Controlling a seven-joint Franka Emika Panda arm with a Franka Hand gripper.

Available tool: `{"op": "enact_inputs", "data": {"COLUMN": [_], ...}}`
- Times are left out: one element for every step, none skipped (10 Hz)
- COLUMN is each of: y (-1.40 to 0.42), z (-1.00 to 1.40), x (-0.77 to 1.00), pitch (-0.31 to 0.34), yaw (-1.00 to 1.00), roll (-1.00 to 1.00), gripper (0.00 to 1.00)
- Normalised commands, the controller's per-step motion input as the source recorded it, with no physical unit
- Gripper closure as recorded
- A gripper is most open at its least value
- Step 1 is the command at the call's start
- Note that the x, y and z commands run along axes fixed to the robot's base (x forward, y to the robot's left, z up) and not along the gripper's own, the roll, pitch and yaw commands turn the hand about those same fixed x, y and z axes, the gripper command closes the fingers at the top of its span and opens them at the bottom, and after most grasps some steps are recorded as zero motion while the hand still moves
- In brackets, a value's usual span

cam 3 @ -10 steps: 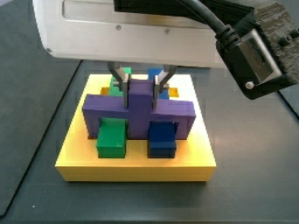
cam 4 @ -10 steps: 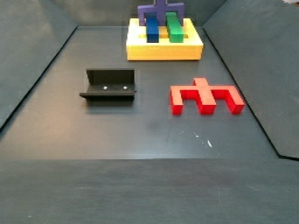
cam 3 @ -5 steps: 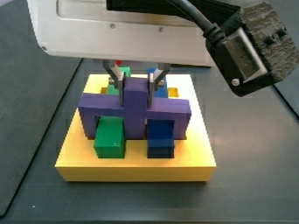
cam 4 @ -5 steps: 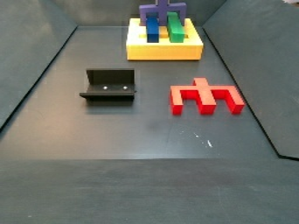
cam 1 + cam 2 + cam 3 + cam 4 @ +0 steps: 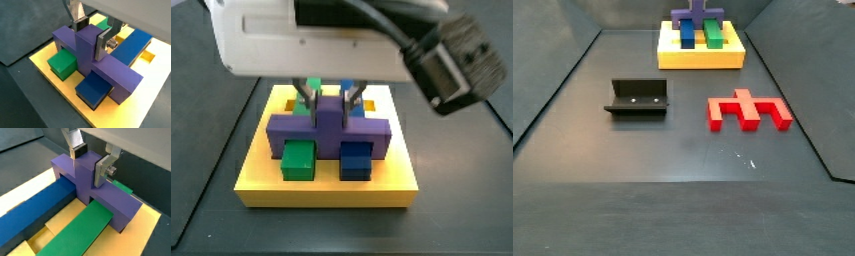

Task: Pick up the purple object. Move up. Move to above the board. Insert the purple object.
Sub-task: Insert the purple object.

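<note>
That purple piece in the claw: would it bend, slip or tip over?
The purple object looks blocky and stiff, so it probably won't bend. The gripper pinches its flat-sided post, so slipping seems unlikely. Straddling the bars on the board, it likely won't tip.

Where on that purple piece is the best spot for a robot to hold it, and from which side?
Best by its upright central post, from above. The purple object straddles the green bar and blue bar on the board, so only the post stands clear. The gripper sits there now, a finger flat on each post face.
</note>
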Motion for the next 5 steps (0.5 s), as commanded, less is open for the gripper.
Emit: {"op": "enact_inputs", "data": {"y": [0.00, -0.06, -0.09, 0.00, 0.00], "z": [-0.67, -0.83, -0.83, -0.17, 0.00], "x": [0.00, -0.07, -0.09, -0.01, 0.00], "pitch": [-0.131, -0.214, -0.221, 0.000, 0.000], "yaw": [0.00, 0.03, 0.03, 0.00, 0.00], "roll": [0.06, 0.03, 0.00, 0.01, 0.00], "gripper": [1.00, 1.00, 1.00, 1.00, 1.00]}}
